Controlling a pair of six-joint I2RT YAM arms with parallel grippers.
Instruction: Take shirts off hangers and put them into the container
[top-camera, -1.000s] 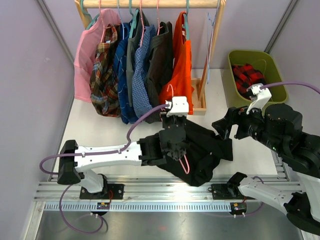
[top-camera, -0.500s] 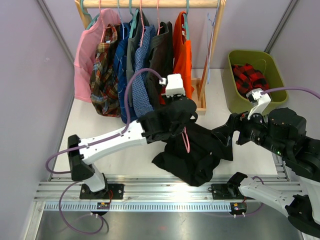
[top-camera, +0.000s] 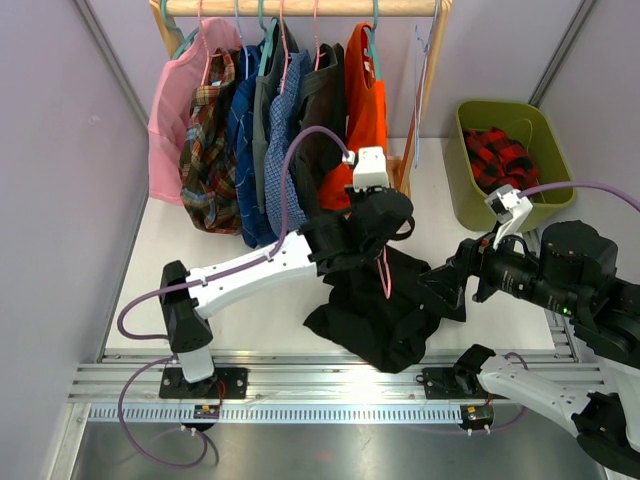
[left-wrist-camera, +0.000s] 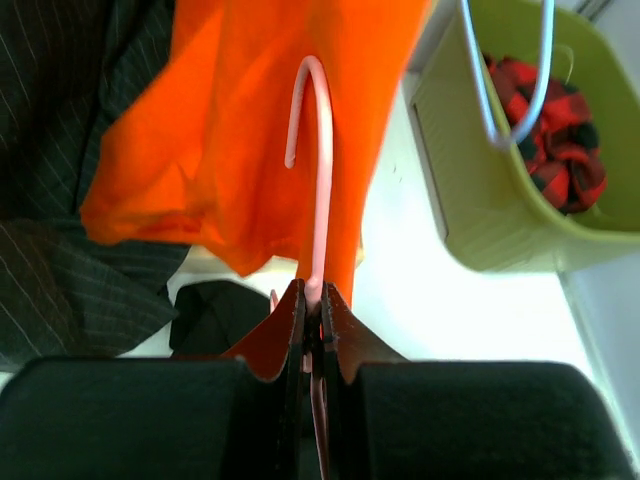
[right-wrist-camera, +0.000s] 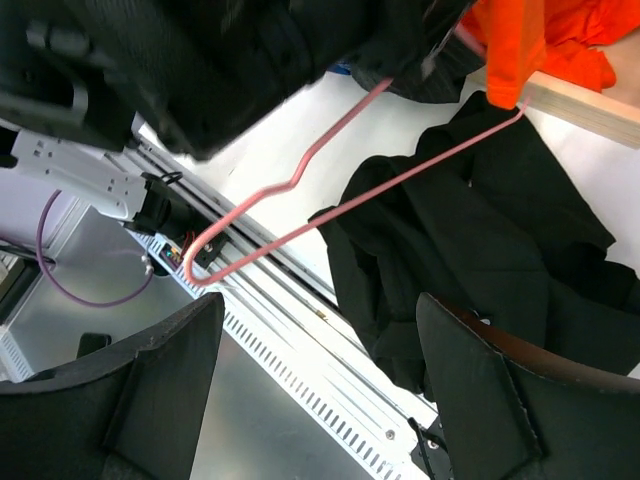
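Note:
My left gripper (top-camera: 392, 225) is shut on the neck of a bare pink hanger (top-camera: 384, 273), held up near the rack. In the left wrist view the jaws (left-wrist-camera: 313, 295) pinch the pink hanger (left-wrist-camera: 322, 180), its hook in front of the orange shirt (left-wrist-camera: 240, 130). A black shirt (top-camera: 380, 315) lies crumpled on the table below. My right gripper (top-camera: 445, 285) stands open at that shirt's right edge; between its fingers (right-wrist-camera: 160, 390) I see the black shirt (right-wrist-camera: 480, 250) and the pink hanger (right-wrist-camera: 300, 180). The olive container (top-camera: 462, 190) holds a red-and-black plaid shirt (top-camera: 497, 150).
On the wooden rail (top-camera: 300, 7) hang a pink shirt (top-camera: 170, 110), a brown-red plaid one (top-camera: 205, 150), blue ones (top-camera: 245, 150), a dark grey one (top-camera: 320, 110) and the orange one (top-camera: 365, 130). An empty pale blue hanger (top-camera: 418, 100) hangs at the rail's right end. A small wooden frame (top-camera: 400, 205) sits below it.
My left arm has moved the pink hanger toward the rack. The right gripper has shifted slightly left and down toward the shirt.

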